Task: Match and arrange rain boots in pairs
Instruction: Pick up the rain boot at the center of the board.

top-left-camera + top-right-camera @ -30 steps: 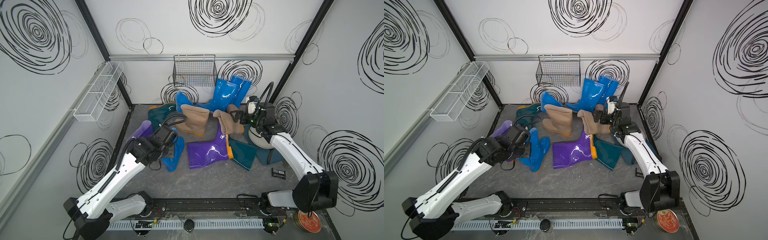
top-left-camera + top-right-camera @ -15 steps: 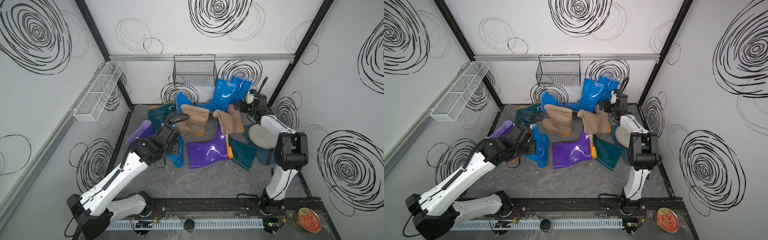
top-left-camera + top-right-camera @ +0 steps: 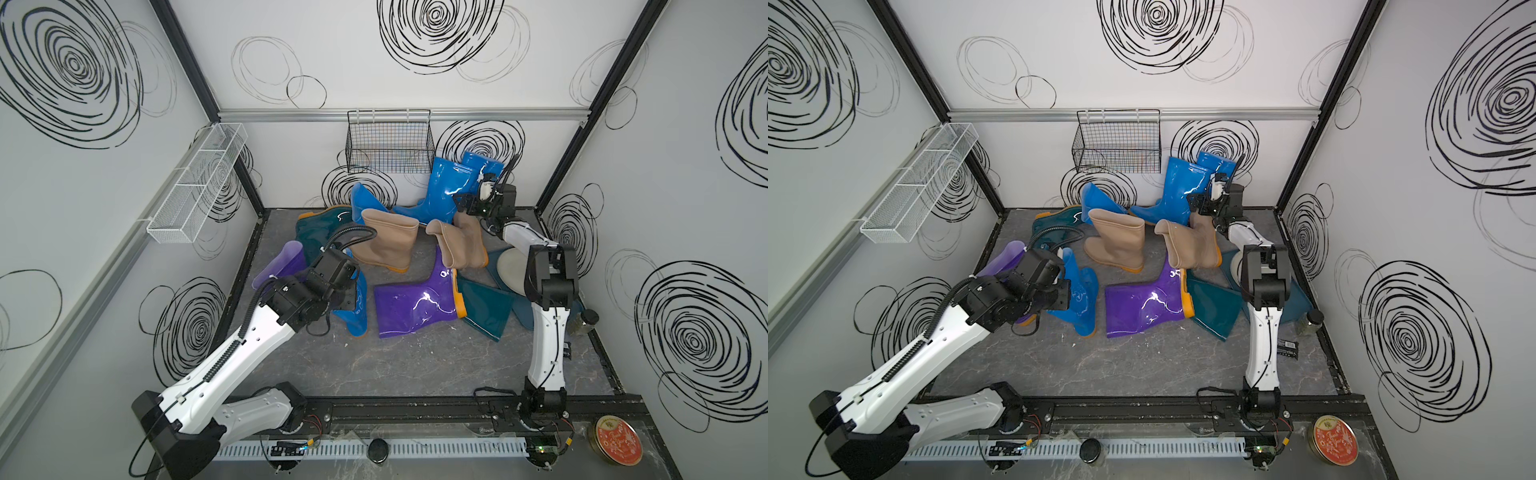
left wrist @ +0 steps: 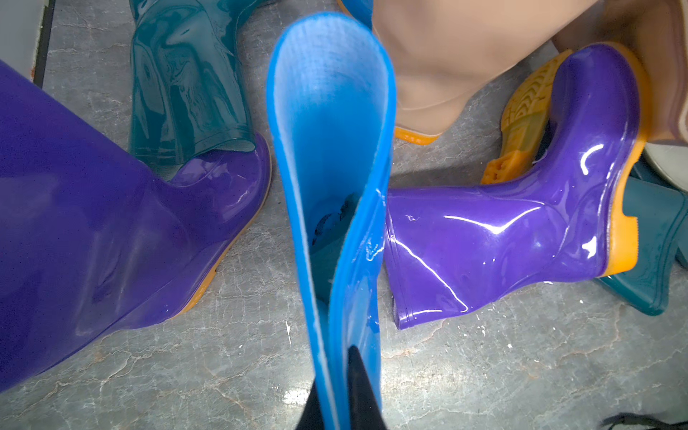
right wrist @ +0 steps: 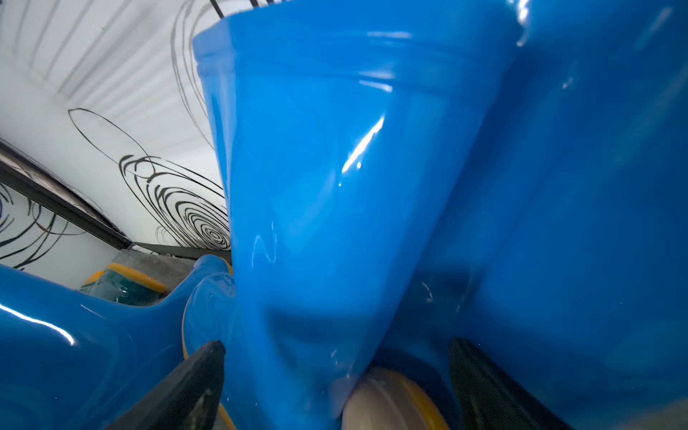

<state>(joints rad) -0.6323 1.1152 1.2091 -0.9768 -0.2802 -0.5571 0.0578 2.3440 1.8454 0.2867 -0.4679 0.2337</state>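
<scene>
glossy rubber boots (image 3: 411, 305), matt stone-look floor (image 3: 415, 365), mtl wire basket (image 3: 390, 143)

L arm (image 3: 249, 345) stretched low from near-left base twd centre, wrist tipped down. L gripper (image 4: 337, 376) pinched tight on blue boot (image 4: 327, 111) rim. R arm (image 3: 544, 332) upright, forearm reaching far-right. R gripper (image 5: 337, 344) jaws wide apart.
</scene>
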